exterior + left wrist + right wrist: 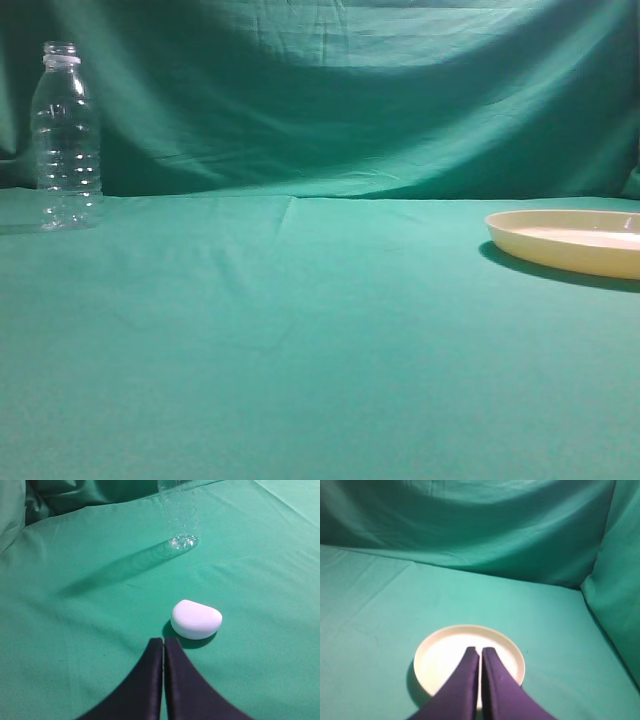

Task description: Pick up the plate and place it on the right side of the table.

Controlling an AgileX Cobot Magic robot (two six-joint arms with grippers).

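The cream plate (570, 242) lies flat on the green table (300, 340) at the far right, cut off by the frame edge. In the right wrist view the plate (442, 652) lies below my right gripper (480, 650), which is shut and empty, with its tips over the plate's middle. I cannot tell how high the tips are above it. My left gripper (164, 640) is shut and empty over bare cloth. Neither gripper shows in the exterior view.
A clear plastic bottle (66, 140) stands at the far left back; its base shows in the left wrist view (182, 527). A small white rounded object (196, 619) lies just ahead of the left fingertips. A green cloth backdrop (330, 100) hangs behind.
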